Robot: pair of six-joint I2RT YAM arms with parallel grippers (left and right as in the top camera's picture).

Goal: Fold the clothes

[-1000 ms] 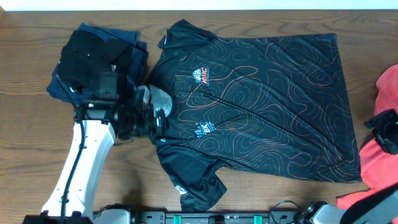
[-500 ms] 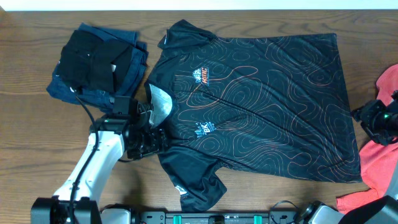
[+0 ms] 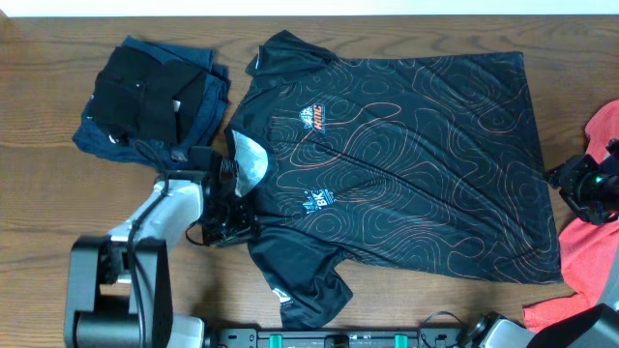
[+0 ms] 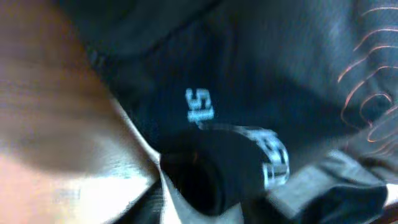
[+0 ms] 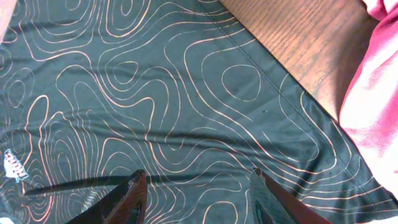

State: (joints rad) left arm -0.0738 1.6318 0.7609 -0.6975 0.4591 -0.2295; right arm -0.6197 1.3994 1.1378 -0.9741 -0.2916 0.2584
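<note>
The black jersey (image 3: 406, 164) with orange contour lines lies spread flat on the table, collar to the left. My left gripper (image 3: 227, 208) sits at its left edge just below the grey collar opening. In the blurred left wrist view a bunched fold of black jersey cloth (image 4: 211, 168) with white lettering fills the space between that gripper's (image 4: 205, 186) jaws, which are closing on it. My right gripper (image 3: 580, 188) hovers at the jersey's right hem. The right wrist view shows this gripper (image 5: 199, 193) open above the patterned cloth (image 5: 155, 93), holding nothing.
A stack of folded dark clothes (image 3: 155, 97) lies at the back left, near the left arm. A red garment (image 3: 590, 251) is heaped at the right edge, also seen in the right wrist view (image 5: 379, 93). Bare wooden table (image 3: 39, 193) surrounds the jersey.
The left arm has come down to the jersey's left edge, its jaws closing on the cloth. The right gripper has shifted slightly left toward the hem.
</note>
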